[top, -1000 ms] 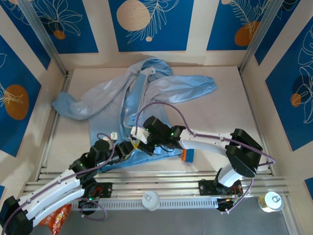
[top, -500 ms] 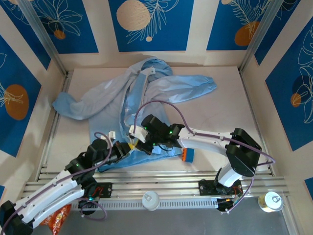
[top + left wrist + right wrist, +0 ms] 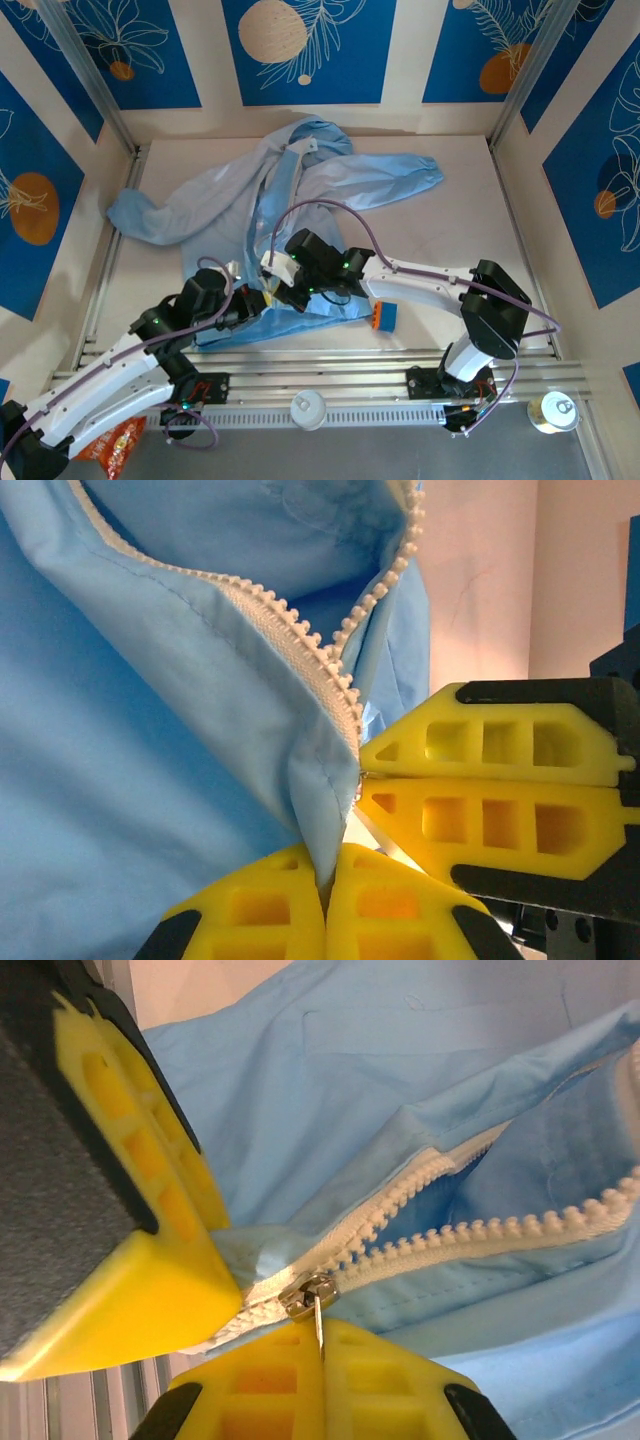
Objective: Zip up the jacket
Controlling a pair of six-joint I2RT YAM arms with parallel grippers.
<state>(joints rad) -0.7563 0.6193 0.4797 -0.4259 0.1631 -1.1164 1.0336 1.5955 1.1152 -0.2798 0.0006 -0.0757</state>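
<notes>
As left claw (image 3: 323, 868) pinches jacket (image 3: 150, 780), right claw (image 3: 320, 1336) clamps zipper (image 3: 305, 1300).

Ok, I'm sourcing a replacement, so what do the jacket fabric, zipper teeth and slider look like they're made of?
The jacket is probably a thin woven synthetic: matte light blue, finely creased, draping limply. The zipper teeth are likely moulded plastic: chunky, matte off-white, on white tape. The slider seems to be metal: small, silvery, glinting.
</notes>
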